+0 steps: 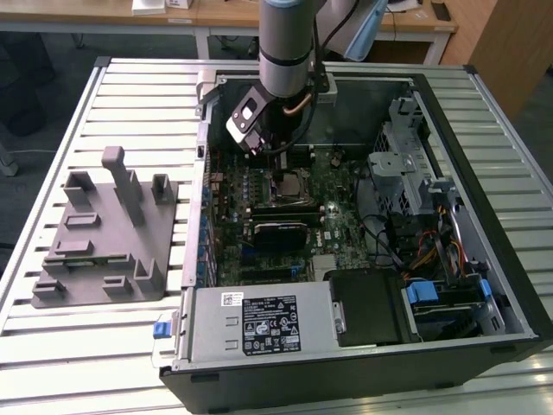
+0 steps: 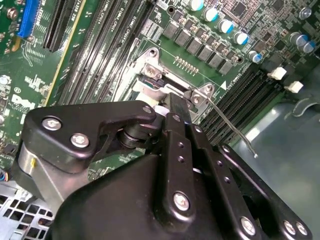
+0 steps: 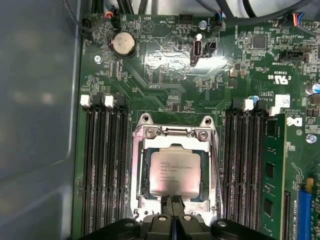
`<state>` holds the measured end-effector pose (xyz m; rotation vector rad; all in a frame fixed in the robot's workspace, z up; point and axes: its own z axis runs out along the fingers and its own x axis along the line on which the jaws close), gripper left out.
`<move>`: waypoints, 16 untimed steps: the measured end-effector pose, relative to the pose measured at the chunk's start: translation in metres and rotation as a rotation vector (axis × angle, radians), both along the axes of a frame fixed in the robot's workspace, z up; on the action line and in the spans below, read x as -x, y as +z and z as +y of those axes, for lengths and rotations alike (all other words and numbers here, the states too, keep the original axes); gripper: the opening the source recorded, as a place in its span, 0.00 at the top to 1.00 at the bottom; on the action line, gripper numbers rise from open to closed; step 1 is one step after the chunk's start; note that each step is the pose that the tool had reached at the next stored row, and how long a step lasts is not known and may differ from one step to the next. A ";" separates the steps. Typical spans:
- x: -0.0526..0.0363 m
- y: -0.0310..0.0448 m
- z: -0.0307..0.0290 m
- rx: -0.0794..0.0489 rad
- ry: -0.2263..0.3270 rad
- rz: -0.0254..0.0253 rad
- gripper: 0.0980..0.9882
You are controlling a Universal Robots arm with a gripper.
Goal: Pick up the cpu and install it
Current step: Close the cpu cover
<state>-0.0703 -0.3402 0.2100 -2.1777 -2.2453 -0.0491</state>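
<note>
The cpu (image 3: 171, 171), a flat square chip with a pale silver top, lies flat inside the metal-framed socket (image 3: 172, 132) on the green motherboard (image 1: 333, 225). In the first wrist view my gripper (image 3: 174, 204) stands at the chip's near edge with both fingers pressed together and nothing between them. I cannot tell whether the tips touch the chip. The exterior view has the gripper (image 1: 278, 166) low over the socket inside the open computer case, the cpu (image 1: 291, 185) just below it. In the second wrist view the gripper (image 2: 178, 102) hides the chip, and the thin socket lever (image 2: 231, 126) sticks out loose.
A grey plastic holder tray (image 1: 104, 238) with upright pegs sits on the slatted table at the exterior view's left. Case walls, a power supply box (image 1: 259, 324) and a drive cage (image 1: 402, 164) ring the board. A memory stick (image 3: 272, 175) stands beside the socket.
</note>
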 end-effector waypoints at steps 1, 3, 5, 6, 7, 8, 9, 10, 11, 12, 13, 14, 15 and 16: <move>0.0002 -0.0013 0.0000 0.000 0.000 0.0000 0.99; 0.0004 -0.0035 0.0000 0.000 0.000 0.0001 0.99; 0.0005 -0.0050 0.0000 0.000 0.000 0.0001 0.99; 0.0005 -0.0059 0.0000 0.000 0.000 0.0001 0.99; 0.0005 -0.0067 0.0000 0.000 0.000 0.0002 0.99; 0.0005 -0.0076 0.0000 0.000 0.000 0.0003 0.99; 0.0005 -0.0085 0.0000 0.000 0.000 0.0005 0.99; 0.0005 -0.0095 0.0000 0.000 0.000 0.0007 0.99; 0.0005 -0.0104 0.0000 0.000 0.000 0.0008 0.99; 0.0006 -0.0111 0.0000 0.001 0.000 0.0011 0.99; 0.0006 -0.0116 -0.0001 0.001 0.000 0.0014 0.99; 0.0006 -0.0119 -0.0001 0.001 0.000 0.0014 0.99; 0.0006 -0.0120 -0.0001 0.001 0.000 0.0013 0.99; 0.0005 -0.0121 -0.0001 0.001 0.000 0.0012 0.99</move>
